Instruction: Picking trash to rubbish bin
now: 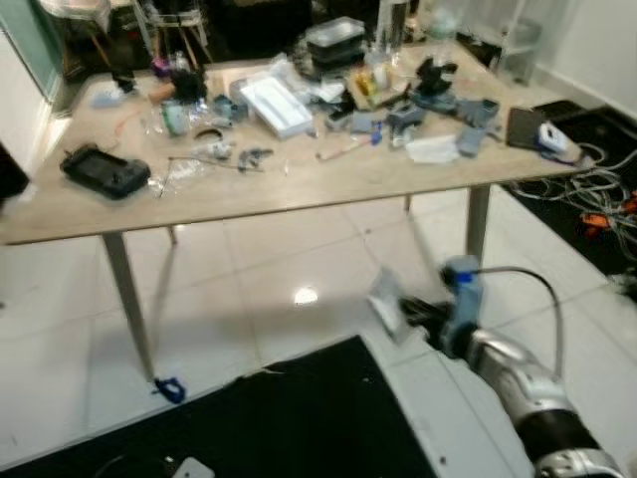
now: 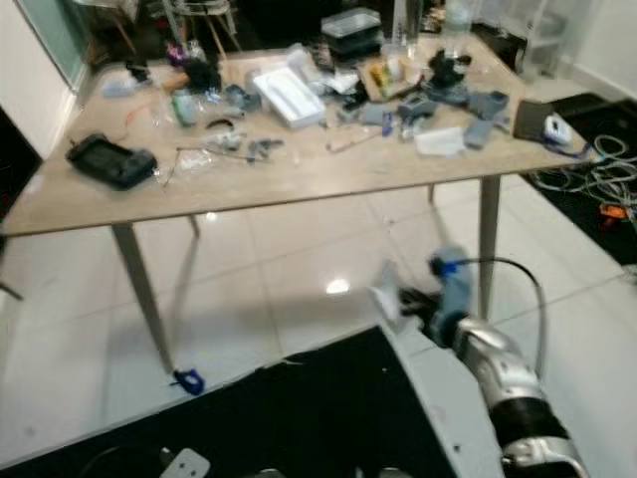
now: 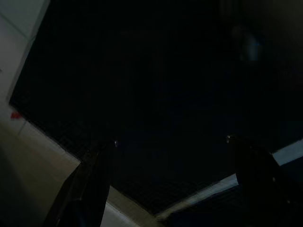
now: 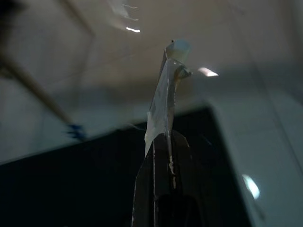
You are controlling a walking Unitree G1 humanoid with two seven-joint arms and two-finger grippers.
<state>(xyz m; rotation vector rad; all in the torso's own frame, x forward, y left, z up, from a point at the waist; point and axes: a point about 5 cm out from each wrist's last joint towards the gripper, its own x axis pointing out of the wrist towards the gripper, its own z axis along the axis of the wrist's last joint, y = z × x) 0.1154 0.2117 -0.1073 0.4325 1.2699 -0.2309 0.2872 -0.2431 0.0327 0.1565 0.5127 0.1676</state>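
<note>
Right claw [image 4: 163, 142] clamped on a pale wrapper scrap [image 4: 163, 94], black mat [image 1: 279, 418] beneath, cluttered tabletop [image 1: 299, 184] beyond. Left claw [image 3: 170, 142] fingers spread apart.

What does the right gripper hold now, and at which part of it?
The right gripper is shut on a thin, pale wrapper, pinched at its lower edge; the rest stands out beyond the fingertips.

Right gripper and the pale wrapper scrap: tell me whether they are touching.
Touching. In the right wrist view the right gripper has its two black fingers shut flat on the lower end of the wrapper scrap, which sticks up past their tips.
</note>
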